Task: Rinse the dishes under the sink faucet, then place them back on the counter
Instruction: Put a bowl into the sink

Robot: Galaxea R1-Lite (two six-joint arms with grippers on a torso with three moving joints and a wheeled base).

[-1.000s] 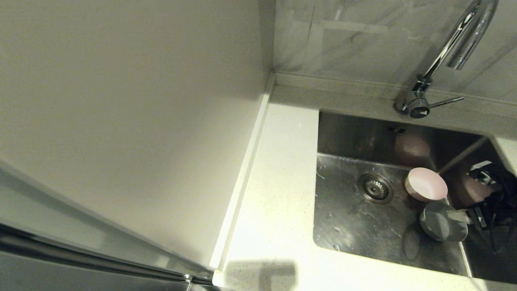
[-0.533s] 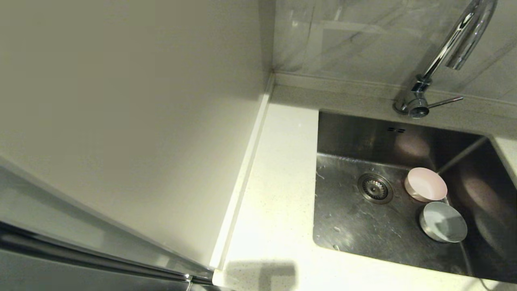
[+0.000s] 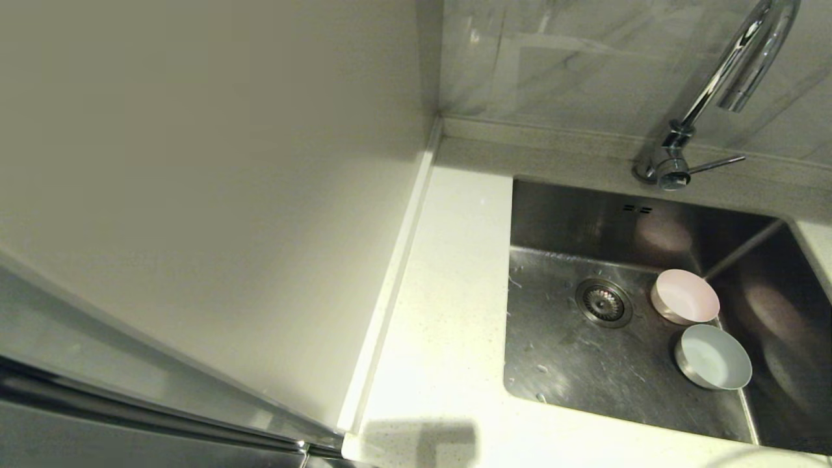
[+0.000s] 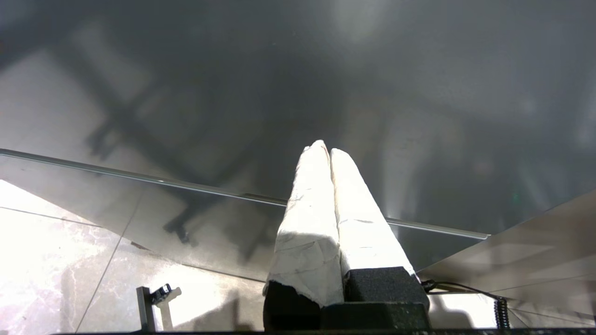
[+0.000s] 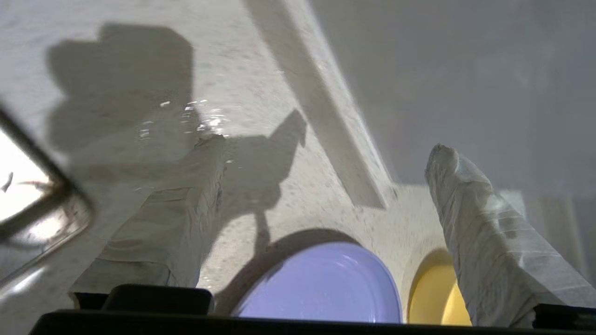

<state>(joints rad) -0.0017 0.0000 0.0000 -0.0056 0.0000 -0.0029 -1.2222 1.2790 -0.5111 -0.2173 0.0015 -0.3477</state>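
Pink bowl (image 3: pixel 685 297) and blue-grey bowl (image 3: pixel 713 357) resting upright in the sink (image 3: pixel 572 364), just beside each other near its right wall, pink one farther back, next to the drain strainer (image 3: pixel 604 302). Gooseneck faucet (image 3: pixel 728 78) arching above the back rim, thin lever (image 3: pixel 715 164) sticking out to the right. No water seen running. White speckled worktop (image 3: pixel 448 292) bare on the sink's left. Neither arm visible from the head camera.

Right pincer (image 5: pixel 326 153) released, wrapped fingers (image 5: pixel 470 204) spread wide, hovering over the speckled worktop, grasping nothing. Lilac plate (image 5: pixel 321 284) lying flat on that worktop under the wrist, a yellow dish (image 5: pixel 435 291) just beside it. Wet droplets (image 5: pixel 200 118) glinting farther along.

Left pincer (image 4: pixel 325 151) clenched, white-wrapped tips pressed together, empty, parked low before a dark glossy panel (image 4: pixel 233 93) above a marbled tile floor (image 4: pixel 56 260).
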